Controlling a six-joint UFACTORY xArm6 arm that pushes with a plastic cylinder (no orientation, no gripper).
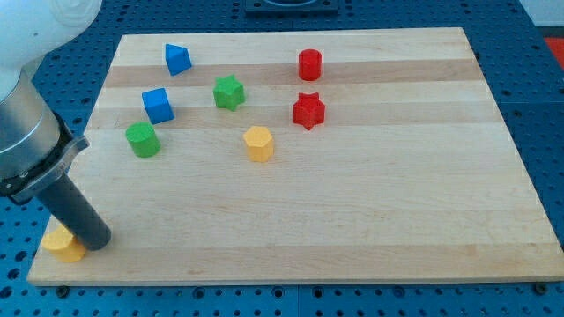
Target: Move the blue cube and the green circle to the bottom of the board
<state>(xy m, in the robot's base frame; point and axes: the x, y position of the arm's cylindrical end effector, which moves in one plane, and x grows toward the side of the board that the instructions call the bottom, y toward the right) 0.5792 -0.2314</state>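
- Two task pieces on the wooden board (352, 220): the blue cube (158, 105) and the green circle (142, 139), a short round block. Both sit well up the view from my tip (99, 239) and a little toward the view's right, the green circle nearer to it, the blue cube just beyond, close together but apart.
- Handling, judged: small, rigid, light blocks that should slide easily on smooth wood. Nothing fragile. The cube's flat faces suit a square push, though an off-centre push would likely turn it. The round block may roll off a push that is not through its middle.
- Contact point, judged: no grasp is possible. Each piece wants pushing from its far side, the side toward the view's top, so it travels down toward the bottom edge.
- Tool: a plain dark rod with nothing to open or close. It holds nothing. My tip rests at the board's bottom corner on the view's left, touching or just beside a yellow block (63, 244) whose shape is partly hidden by the rod.
- Other stock, all farther from my tip toward the view's top and right: a second blue block (177, 59), a green star (228, 92), a yellow hexagon-like block (258, 143), a red star (308, 111), a red cylinder (309, 64).
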